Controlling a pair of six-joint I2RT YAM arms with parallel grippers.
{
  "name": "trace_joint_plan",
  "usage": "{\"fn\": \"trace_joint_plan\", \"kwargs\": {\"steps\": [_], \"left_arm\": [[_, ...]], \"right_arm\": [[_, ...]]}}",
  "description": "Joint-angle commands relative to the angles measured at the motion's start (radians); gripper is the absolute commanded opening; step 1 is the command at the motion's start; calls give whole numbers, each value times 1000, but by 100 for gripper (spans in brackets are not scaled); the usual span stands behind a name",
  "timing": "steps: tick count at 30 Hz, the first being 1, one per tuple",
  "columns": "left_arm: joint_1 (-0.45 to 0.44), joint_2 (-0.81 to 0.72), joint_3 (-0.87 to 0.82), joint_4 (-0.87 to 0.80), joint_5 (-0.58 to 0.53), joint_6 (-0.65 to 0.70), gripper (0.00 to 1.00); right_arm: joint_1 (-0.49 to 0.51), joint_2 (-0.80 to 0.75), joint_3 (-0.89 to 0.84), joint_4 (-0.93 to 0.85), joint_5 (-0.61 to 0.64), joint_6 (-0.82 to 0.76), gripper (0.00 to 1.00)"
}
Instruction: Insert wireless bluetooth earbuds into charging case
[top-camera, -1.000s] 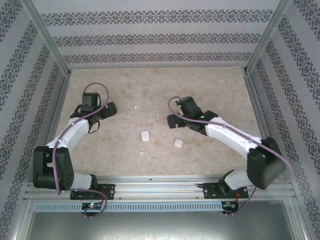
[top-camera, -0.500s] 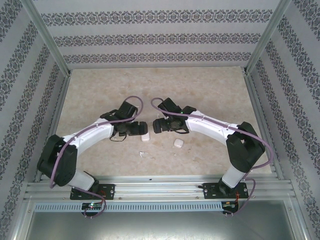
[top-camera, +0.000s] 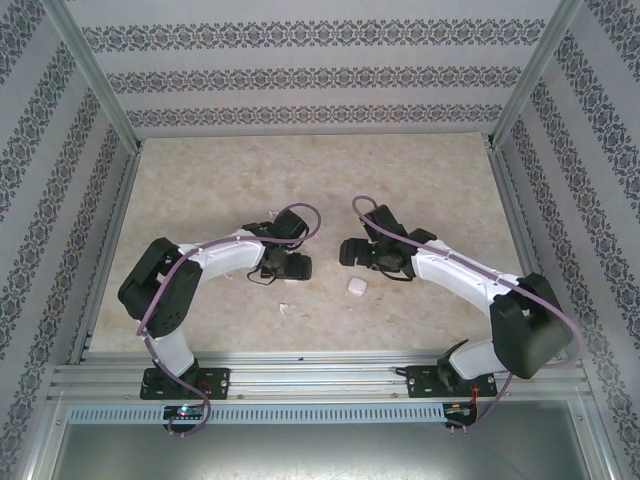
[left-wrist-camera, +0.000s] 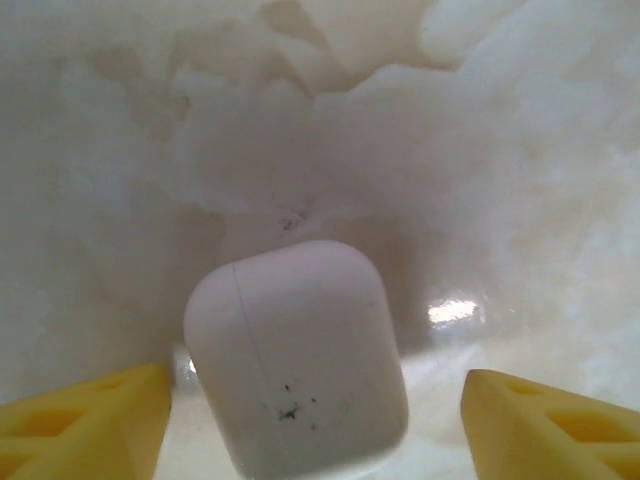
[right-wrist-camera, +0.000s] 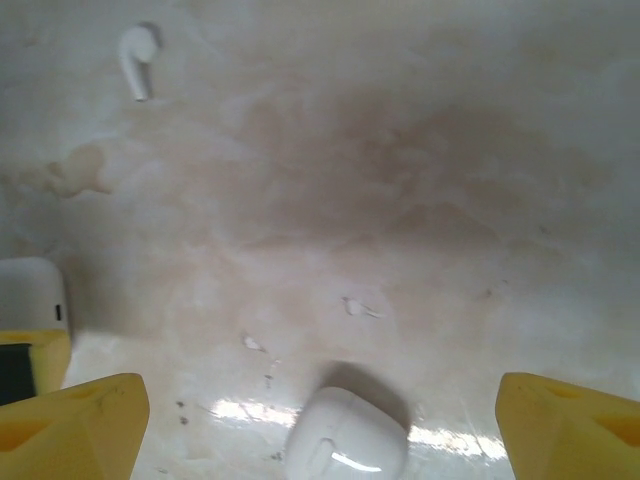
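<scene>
Left gripper (left-wrist-camera: 318, 400) open astride white case (left-wrist-camera: 295, 360), not clamped; right gripper (right-wrist-camera: 322, 390) open, empty. Earbud (right-wrist-camera: 135, 60) likely light, slick: pinch across stem.

I've swung the left gripper (top-camera: 296, 266) in from the far left of the tabletop (top-camera: 200, 180) to the middle. It now sits over the left charging case (left-wrist-camera: 296, 360), which it hides from above, one finger on either side. The right gripper (top-camera: 350, 251) edged in towards that case, then I backed it off rightward.
</scene>
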Motion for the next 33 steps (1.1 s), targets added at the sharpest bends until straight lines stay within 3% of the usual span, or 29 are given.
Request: {"fn": "trace_joint_plan", "kwargs": {"steps": [1, 8, 14, 17, 23, 29, 33], "left_arm": [[-12, 39, 38, -52, -32, 43, 67], [-12, 64, 77, -79, -16, 153, 43], [-12, -1, 95, -81, 49, 325, 33], [-13, -58, 108, -87, 69, 427, 31], [-12, -236, 65, -11, 245, 597, 32], [-12, -407, 17, 79, 338, 698, 31], [-12, -513, -35, 171, 406, 739, 27]], "right_arm": [[-39, -53, -47, 55, -57, 63, 89], [-111, -110, -80, 49, -122, 69, 90], [-176, -114, -47, 22, -268, 34, 88], [-202, -110, -15, -15, -374, 6, 85], [-209, -148, 57, -169, -473, -54, 83], [-197, -206, 36, -56, -678, 46, 76], [-146, -226, 78, -11, -735, 73, 76]]}}
